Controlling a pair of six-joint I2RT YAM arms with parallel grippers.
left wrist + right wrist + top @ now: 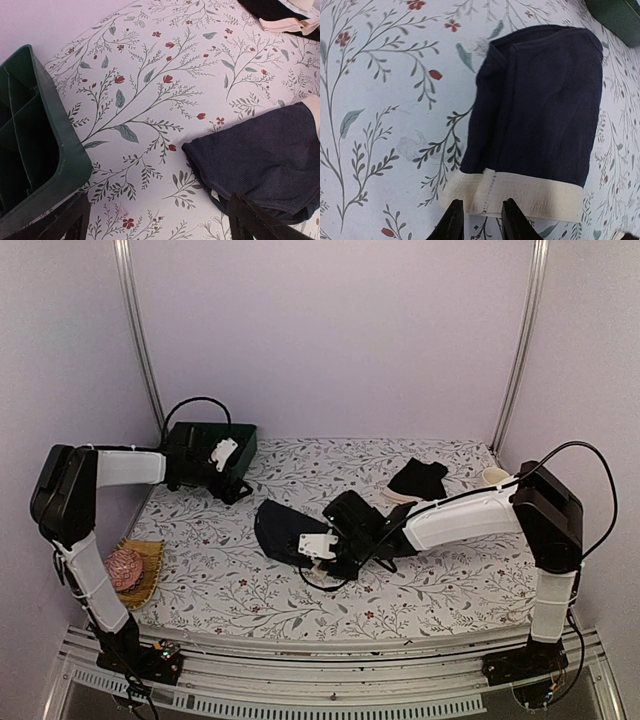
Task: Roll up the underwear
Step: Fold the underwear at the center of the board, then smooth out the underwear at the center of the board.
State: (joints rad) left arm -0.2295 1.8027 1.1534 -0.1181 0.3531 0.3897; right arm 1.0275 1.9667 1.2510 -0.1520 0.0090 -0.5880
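- Top external view: a flowered cloth [200,570] covers the whole table, and both arms reach over it from the near edge.
- The green tray [245,435] sits at the upper left of that frame. The left arm hangs just beside it.
- The navy underwear [540,110] lies flat at the middle of the table, with its cream waistband [520,195] at the lower edge of the right wrist frame.
- The black underwear [415,480] lies at the upper right of the top frame, right beside the right arm.
- The right gripper [482,220] stands at the near edge of the waistband. Its fingers are parted a little with bare cloth showing between them, so it grasps nothing.
- The left gripper [160,225] is spread wide and empty. The navy garment is at the lower right of its frame.
- Key relation: the garment's long axis runs from the waistband straight up the right wrist frame, away from the fingers. The right arm is much the nearer, so a roll would likely start at the waistband and go away from it.
- No brand, label or writing can be read anywhere.
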